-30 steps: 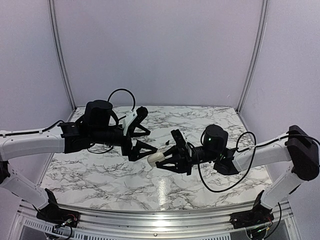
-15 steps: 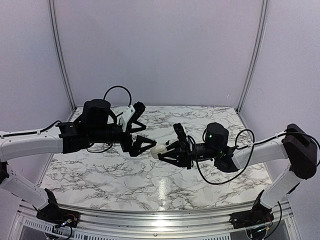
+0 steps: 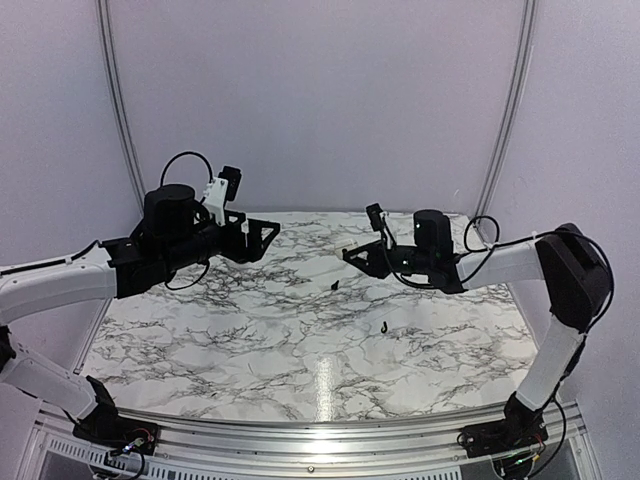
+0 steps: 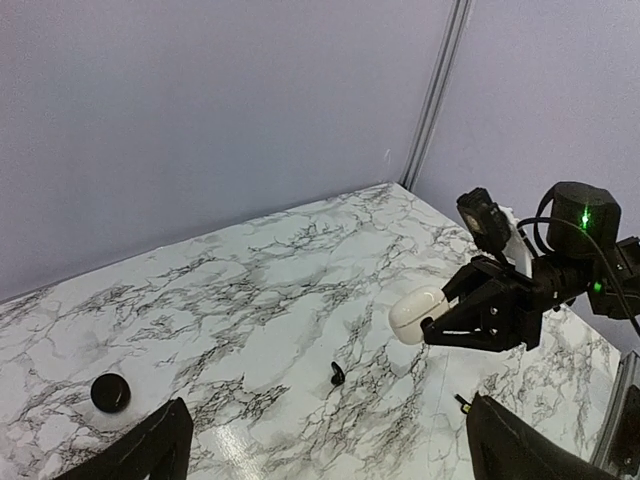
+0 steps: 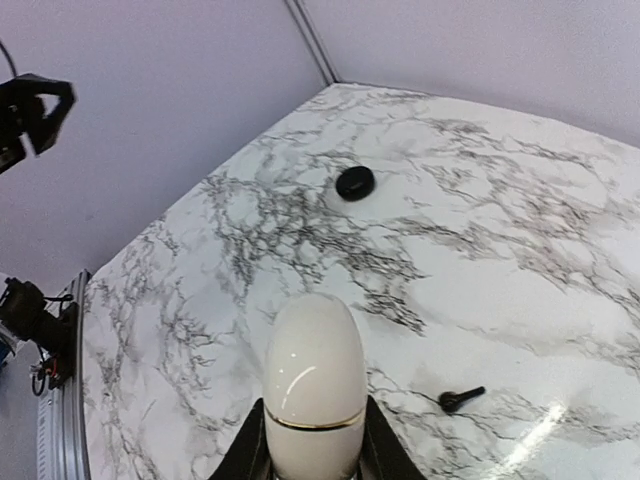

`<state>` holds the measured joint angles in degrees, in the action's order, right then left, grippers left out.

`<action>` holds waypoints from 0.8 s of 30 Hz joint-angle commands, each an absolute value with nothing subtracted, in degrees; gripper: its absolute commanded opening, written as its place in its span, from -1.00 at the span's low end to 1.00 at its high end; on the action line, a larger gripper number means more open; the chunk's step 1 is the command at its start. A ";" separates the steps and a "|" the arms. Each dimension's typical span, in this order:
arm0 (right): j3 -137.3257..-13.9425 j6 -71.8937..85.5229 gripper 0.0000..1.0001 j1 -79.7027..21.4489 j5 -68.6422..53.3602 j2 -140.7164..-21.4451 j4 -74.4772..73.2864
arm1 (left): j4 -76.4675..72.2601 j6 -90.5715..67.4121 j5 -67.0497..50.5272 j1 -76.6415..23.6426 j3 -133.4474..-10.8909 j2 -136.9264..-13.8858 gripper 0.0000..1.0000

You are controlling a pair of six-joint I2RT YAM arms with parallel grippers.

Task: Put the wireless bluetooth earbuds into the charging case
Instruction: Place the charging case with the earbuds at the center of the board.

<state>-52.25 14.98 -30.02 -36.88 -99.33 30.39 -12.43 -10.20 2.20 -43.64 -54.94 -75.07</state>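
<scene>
White and glossy, the charging case (image 5: 313, 385), lid closed, is pinched in the right gripper (image 3: 352, 256), held up off the marble table (image 3: 200, 340). The left gripper (image 3: 258, 238) hangs spread wide, empty. The small earbud (image 3: 333, 286) lies on the marble at four o'clock from it. The hooked earbud (image 3: 386, 327), black, stem twelve-to-six, lies at five o'clock below the right. The right is nearer but full, so this looks like the left's pick.

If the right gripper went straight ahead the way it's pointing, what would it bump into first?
Most likely the marble table, somewhere near the black round disc. The white case in the right gripper would touch first. Depth is unclear.
</scene>
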 commanded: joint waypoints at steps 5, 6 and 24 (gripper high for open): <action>-65.19 12.13 -0.85 -23.82 -28.15 -109.56 11.36 | -15.81 -12.02 6.41 -43.42 -53.02 -74.51 0.98; -66.56 11.71 -0.84 -23.60 -27.30 -110.80 10.11 | -15.89 -12.24 6.27 -43.34 -52.68 -74.37 0.98; -81.40 9.40 -0.53 -22.69 -23.97 -125.27 1.96 | -16.06 -16.41 7.43 -41.82 -49.37 -73.73 0.98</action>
<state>-78.50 10.35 -23.18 -25.10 -124.36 3.57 -14.00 -14.85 6.81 -43.07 -49.84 -74.96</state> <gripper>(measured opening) 0.228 0.989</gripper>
